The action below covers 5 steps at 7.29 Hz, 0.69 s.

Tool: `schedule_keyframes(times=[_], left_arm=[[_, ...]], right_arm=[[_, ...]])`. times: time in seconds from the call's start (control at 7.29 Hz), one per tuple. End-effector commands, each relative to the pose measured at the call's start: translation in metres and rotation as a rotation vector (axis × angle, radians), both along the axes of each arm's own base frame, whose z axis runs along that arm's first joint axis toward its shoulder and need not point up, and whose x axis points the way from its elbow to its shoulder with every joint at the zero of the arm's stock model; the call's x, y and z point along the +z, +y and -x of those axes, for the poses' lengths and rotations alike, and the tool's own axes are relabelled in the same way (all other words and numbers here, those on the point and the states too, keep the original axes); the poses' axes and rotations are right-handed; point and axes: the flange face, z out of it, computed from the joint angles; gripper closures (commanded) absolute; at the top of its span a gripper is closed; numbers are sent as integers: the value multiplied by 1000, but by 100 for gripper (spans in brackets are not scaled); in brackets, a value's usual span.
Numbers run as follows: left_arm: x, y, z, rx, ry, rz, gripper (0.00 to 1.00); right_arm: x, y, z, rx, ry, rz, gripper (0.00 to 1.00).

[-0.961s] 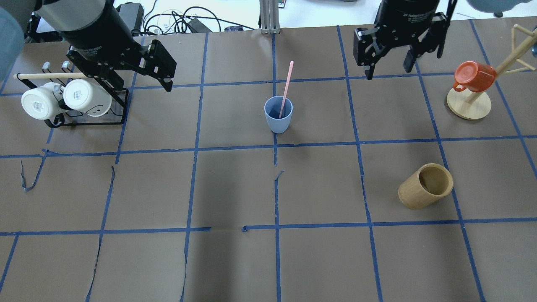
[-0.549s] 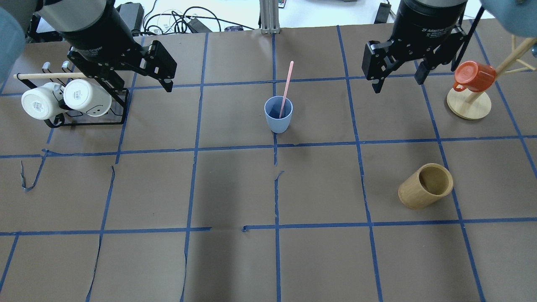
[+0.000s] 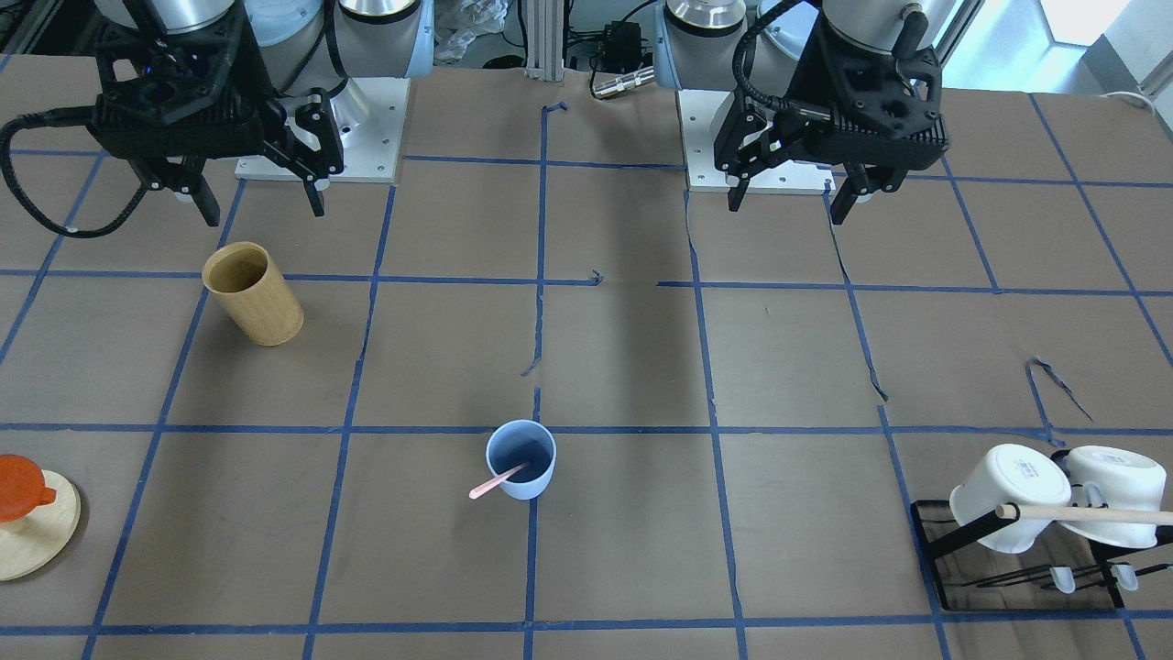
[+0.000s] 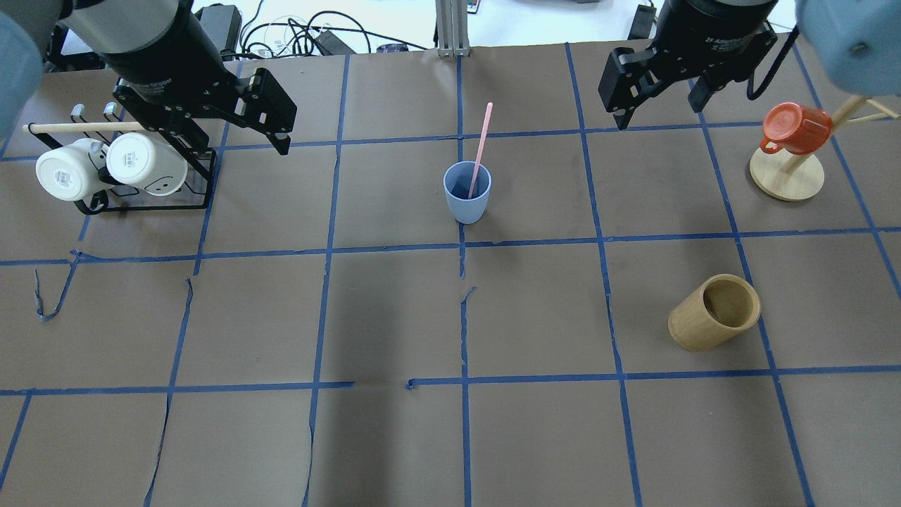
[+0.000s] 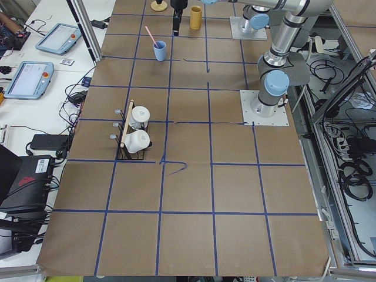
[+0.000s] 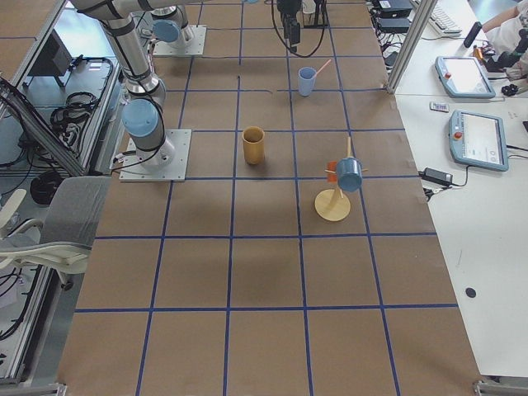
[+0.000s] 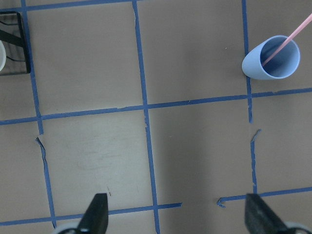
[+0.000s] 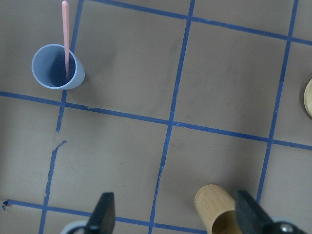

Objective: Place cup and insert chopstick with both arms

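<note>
Both grippers hang raised and well apart from the cup, and we see little change. Our right gripper, jaws spread and empty, has shifted slightly over the last second without nearing anything. Our left gripper, also wide apart with nothing in it, has not moved. The blue cup stands upright near the table's middle with the pink chopstick leaning inside it, both exactly where they were. We judge the placing and inserting done, and the arms merely settling clear.
</note>
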Motion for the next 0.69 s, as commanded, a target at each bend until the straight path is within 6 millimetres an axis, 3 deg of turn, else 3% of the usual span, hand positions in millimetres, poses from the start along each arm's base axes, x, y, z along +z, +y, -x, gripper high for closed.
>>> schedule_keyframes(times=[0.0, 0.55], left_arm=[[0, 0, 0, 0, 0, 0, 0], [-1, 0, 1, -2, 0, -2, 0]], right_arm=[[-12, -7, -1, -10, -6, 57, 0], [-12, -5, -3, -14, -84, 44, 0]])
